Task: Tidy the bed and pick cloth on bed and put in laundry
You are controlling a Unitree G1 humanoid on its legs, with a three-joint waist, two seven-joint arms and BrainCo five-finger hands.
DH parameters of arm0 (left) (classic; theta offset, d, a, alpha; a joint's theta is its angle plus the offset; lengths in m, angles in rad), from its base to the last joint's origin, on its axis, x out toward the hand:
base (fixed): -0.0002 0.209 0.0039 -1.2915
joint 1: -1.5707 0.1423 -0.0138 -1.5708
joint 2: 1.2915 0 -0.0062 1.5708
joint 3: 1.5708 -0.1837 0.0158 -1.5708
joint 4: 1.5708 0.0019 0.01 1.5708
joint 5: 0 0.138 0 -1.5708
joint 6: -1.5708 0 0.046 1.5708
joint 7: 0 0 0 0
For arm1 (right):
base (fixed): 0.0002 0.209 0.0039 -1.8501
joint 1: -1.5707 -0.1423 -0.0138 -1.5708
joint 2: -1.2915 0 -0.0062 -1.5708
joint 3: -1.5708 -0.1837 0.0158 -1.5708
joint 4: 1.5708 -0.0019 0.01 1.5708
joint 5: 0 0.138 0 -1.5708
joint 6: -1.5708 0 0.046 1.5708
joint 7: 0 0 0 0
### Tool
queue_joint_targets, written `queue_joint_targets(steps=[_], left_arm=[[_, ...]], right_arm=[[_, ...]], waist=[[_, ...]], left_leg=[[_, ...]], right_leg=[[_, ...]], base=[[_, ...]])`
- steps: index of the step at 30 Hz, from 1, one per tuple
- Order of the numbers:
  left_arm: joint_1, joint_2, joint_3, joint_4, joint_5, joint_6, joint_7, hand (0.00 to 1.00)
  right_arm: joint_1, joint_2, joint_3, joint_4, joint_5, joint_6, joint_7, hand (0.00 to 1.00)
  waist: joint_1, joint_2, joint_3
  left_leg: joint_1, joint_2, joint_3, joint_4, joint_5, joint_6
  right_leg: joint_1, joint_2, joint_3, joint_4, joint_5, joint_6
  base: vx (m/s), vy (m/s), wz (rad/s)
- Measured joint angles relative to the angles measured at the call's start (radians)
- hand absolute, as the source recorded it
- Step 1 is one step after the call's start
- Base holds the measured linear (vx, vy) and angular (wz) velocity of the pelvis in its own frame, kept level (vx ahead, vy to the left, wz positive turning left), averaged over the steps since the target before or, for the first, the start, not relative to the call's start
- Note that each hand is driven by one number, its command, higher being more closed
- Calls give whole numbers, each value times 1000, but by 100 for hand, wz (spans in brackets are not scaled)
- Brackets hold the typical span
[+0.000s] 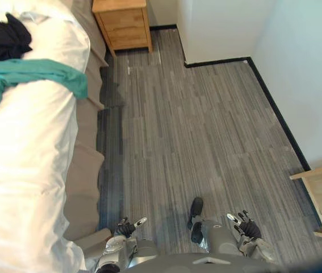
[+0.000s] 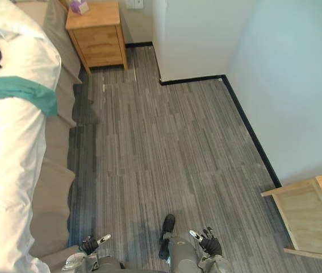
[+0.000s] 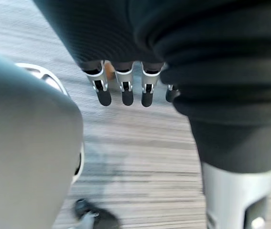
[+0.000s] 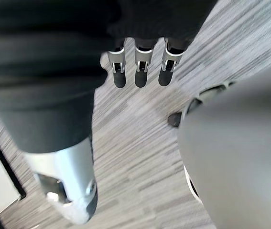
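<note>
Bed [image 1: 84, 170] runs along my left side. White duvet [image 1: 30, 142] on top, grey-brown base showing under the duvet's edge.

Teal cloth [image 1: 33, 73] lies draped crosswise over the duvet. One end reaches the edge nearest the floor [image 1: 206, 125]; the rest bunches toward the bed's other side. Black cloth [image 1: 1, 38] sits crumpled on the duvet just beyond the teal one, toward the far end. The two are right next to each other; I cannot tell whether they touch. Both cloths are well apart from my hands.

Left hand [image 1: 126, 228]: low, beside the near corner of the bed base, over the floor. In its wrist view the fingers [image 3: 127, 93] hang straight in a row, dark tips pointing at grey striped flooring. Relaxed, spread loose, holding nothing.

Right hand [image 1: 250, 228]: low on my right, also over the floor. In its wrist view the fingers [image 4: 140, 74] are straight and side by side, with only flooring past them. Loose and empty as well.

Surroundings: wooden nightstand [image 1: 124, 25] stands at the far end of the bed. A small purple object [image 2: 80, 6] sits on its top. A white wall [image 1: 223, 28] juts out in a corner just past the nightstand, with black baseboard [image 1: 217, 61] along its foot. A light wooden frame [image 2: 311, 213] stands on the floor at my right, near the wall.
</note>
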Motion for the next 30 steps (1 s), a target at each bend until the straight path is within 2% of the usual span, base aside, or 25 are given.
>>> queue_joint_targets(steps=[1,2,5,8,9,11,13,15,16,17,18,19,20,21,22,23,24,25,26,28,30], left_arm=[[4,-2,0,-5,0,-7,0,0],[6,-1,1,-15,-1,-27,2,0],[10,-10,-12,-38,-4,-64,20,0],[9,-11,-15,-40,-4,-75,14,0],[8,-11,-16,-40,-5,-75,13,0],[9,-11,-15,-39,-13,-76,14,0],[8,-13,-16,-38,-30,-81,15,0],[18,-23,-16,-37,-59,-90,14,0],[26,-28,-16,-37,-67,-91,11,0],[32,-30,-17,-37,-75,-91,8,0],[44,-22,-17,-39,-93,-90,-9,0],[55,-8,-22,-40,-103,-88,-16,0],[55,-2,-26,-41,-116,-85,-24,0],[50,6,-38,-40,-143,-76,-36,0],[44,16,-64,-35,-169,-61,-49,0],[43,24,-81,-33,-180,-49,-53,0],[40,44,-116,-26,-179,-34,-71,0],[38,50,-130,-22,-179,-28,-82,0],[29,56,-144,1,-176,-27,-99,0],[21,57,-145,14,-170,-27,-99,0],[17,49,-145,14,-166,-27,-98,0]], right_arm=[[3,0,1,-3,-1,-1,1,0],[5,5,10,-8,-20,-3,4,0],[-5,5,14,-16,-86,-12,10,0],[-1,9,14,-13,-126,-14,16,0],[-5,15,15,-14,-146,-19,16,0],[-5,25,18,-14,-155,-26,15,0],[0,28,24,-11,-162,-30,13,0],[14,14,44,-5,-194,-41,6,0],[19,1,65,-6,-195,-46,4,0],[23,-1,66,-4,-198,-45,1,0],[35,9,67,1,-215,-39,-7,0],[42,18,63,6,-233,-26,-12,0],[42,27,60,6,-236,-13,-14,0],[42,34,37,4,-240,11,-15,0],[38,41,-12,8,-238,42,-16,0],[39,45,-40,17,-237,60,-18,0],[36,59,-100,25,-231,90,-25,0],[35,61,-118,30,-230,102,-30,0],[30,57,-154,37,-228,126,-41,0],[27,47,-153,31,-225,135,-45,0],[28,53,-151,17,-207,126,-43,0]], waist=[[-1,3,-1],[6,-2,3],[19,12,0],[26,10,-1],[28,4,-3],[33,-5,-9],[45,-12,-10],[54,0,-19],[53,13,-30],[53,16,-38],[55,12,-66],[59,-10,-99],[65,-27,-113],[70,-33,-118],[69,-36,-119],[67,-38,-122],[53,-53,-129],[50,-55,-130],[29,-54,-128],[23,-51,-127],[19,-48,-126]], left_leg=[[-22,12,-24,66,42,6],[-86,34,-81,197,112,0],[-203,20,-161,346,-9,-41],[-216,-14,-143,193,-54,-49],[-211,-47,-139,58,-62,-49],[-202,-92,-130,-137,-56,-43],[-203,-130,-119,-292,-7,-23],[-201,-125,-104,-360,47,-14],[-197,-101,-54,-369,55,-1],[-193,-87,-17,-349,76,28],[-186,-82,63,-309,80,65],[-191,-102,116,-284,35,81],[-187,-118,126,-283,15,88],[-174,-148,127,-285,-17,94],[-146,-182,113,-294,-36,99],[-130,-204,96,-304,-41,102],[-89,-251,64,-336,-48,109],[-68,-269,45,-351,-50,112],[-12,-289,1,-375,-59,124],[63,-291,-25,-409,-62,119],[127,-288,-61,-459,-62,114]], right_leg=[[18,-1,6,0,-13,-1],[48,5,33,-6,-31,-7],[105,20,73,-32,-49,-3],[167,33,93,-69,-53,24],[180,33,114,-75,-57,32],[197,25,143,-76,-68,46],[229,3,173,-71,-98,57],[268,-16,184,-59,-130,87],[299,-25,184,-54,-152,115],[316,-32,184,-53,-164,128],[340,-64,178,-56,-180,152],[346,-103,175,-52,-188,165],[338,-123,176,-25,-191,173],[304,-162,175,88,-210,199],[266,-195,175,270,-217,219],[247,-211,176,372,-208,224],[195,-248,182,571,-142,205],[172,-262,182,655,-103,204],[116,-270,181,836,-91,205],[57,-267,155,947,-119,192],[-30,-242,152,941,-168,188]], base=[[309,-125,-19],[252,-69,-31],[225,-55,-36],[278,-31,-23],[186,42,-31],[247,101,-40],[265,153,-45],[338,243,-35],[353,267,-14],[413,308,-2],[460,330,1],[489,328,-2],[496,304,-3],[562,336,8],[449,275,27],[539,282,63],[371,144,70],[558,181,99],[370,71,80],[480,23,73],[446,-64,60]])
